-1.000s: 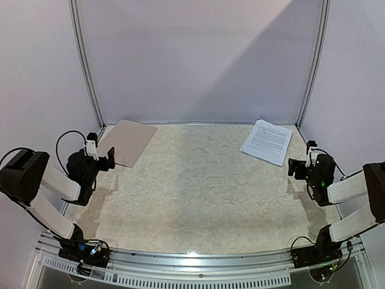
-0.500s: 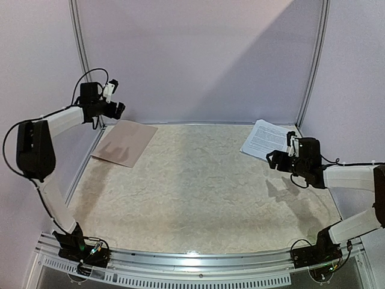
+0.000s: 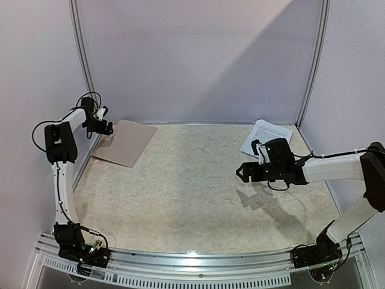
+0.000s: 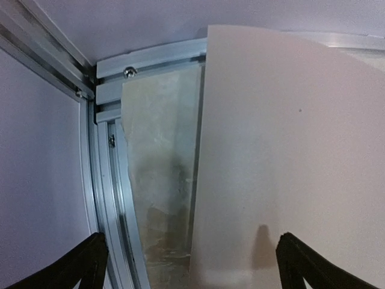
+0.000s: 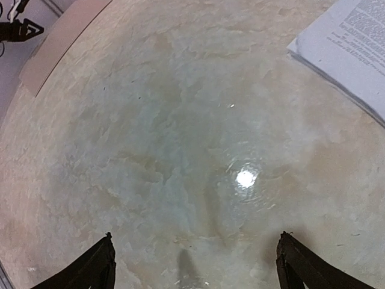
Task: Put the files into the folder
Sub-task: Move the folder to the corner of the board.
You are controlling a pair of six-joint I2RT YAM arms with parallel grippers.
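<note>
The files [image 3: 272, 132] lie in a small stack at the far right corner of the bench [image 3: 192, 198]. The folder [image 3: 124, 142] lies flat at the far left corner, well apart from them. The left hand [image 3: 102, 126] hovers spread over the folder's left edge. The right hand [image 3: 246, 173], also spread and empty, hangs over bare bench near the files. The left hand should probably catch only the top cover. The floppy sheets are best moved low, as one stack.
</note>
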